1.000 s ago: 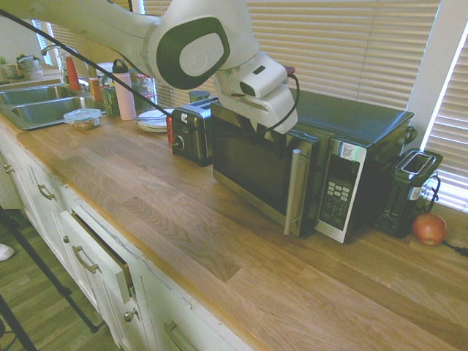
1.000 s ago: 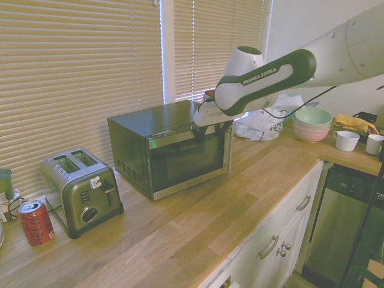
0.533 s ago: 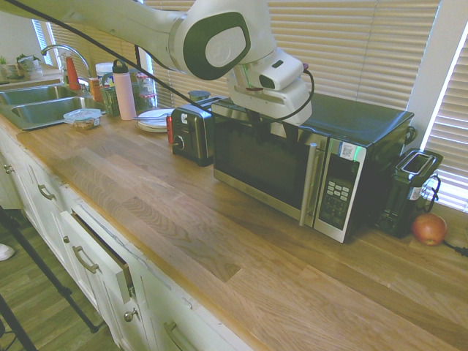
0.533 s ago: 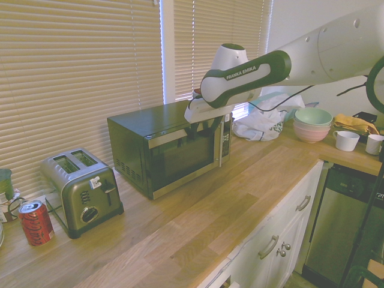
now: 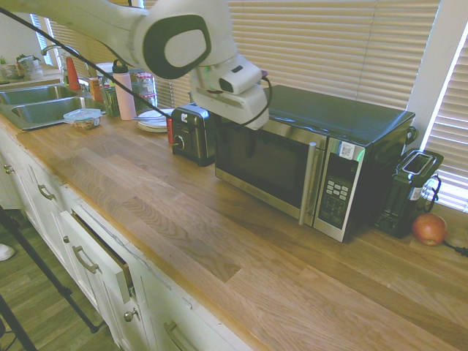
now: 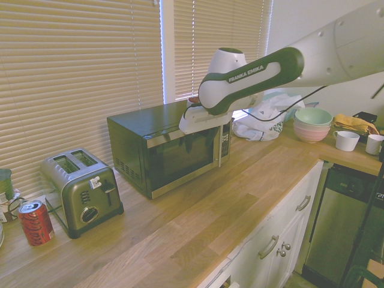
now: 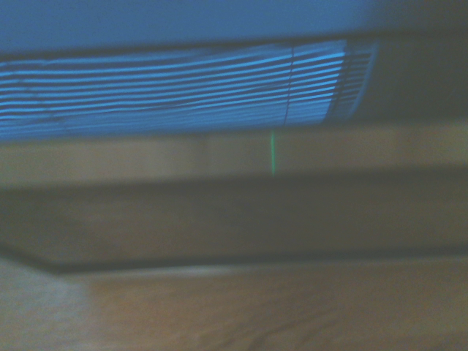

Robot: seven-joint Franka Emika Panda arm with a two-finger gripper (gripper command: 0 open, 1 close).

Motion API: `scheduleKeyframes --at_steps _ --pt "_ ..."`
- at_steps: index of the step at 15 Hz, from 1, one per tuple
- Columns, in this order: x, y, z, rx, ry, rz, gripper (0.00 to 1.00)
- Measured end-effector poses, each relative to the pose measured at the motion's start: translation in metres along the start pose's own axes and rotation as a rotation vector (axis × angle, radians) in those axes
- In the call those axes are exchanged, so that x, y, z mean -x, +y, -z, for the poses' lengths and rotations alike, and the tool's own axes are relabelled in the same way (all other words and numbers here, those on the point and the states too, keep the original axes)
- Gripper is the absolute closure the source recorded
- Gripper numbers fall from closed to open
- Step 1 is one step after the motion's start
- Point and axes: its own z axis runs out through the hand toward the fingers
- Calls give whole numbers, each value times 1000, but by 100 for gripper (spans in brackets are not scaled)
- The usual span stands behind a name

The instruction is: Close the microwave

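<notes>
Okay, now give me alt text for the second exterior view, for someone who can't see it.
A white robot arm reaches in from the right over the front of a black-topped microwave with its door closed. Nearer, at left on the wooden counter, stand a toaster and red can.

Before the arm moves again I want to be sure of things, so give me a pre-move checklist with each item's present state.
1. Door of the black-topped, steel-fronted microwave lies flush with the keypad panel: ok, as far as the first exterior view shows.
2. Vertical silver bar handle free of the arm: ok.
3. White arm's hand away from the microwave front: not ok, it hangs close before the door.
4. Fingers' opening known: ok, they are fully open.
5. Silver-and-black two-slot toaster upright: ok.
6. White drawer under the counter pushed in: not ok.
</notes>
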Motion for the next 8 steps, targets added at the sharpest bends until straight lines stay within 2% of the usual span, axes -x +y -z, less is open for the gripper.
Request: scheduleKeyframes --at_steps 2,5,8 --pt "41 17 3 31 -55 25 0" --pt "111 43 -21 100 -140 79 0" --pt "158 58 -26 143 -178 127 0"
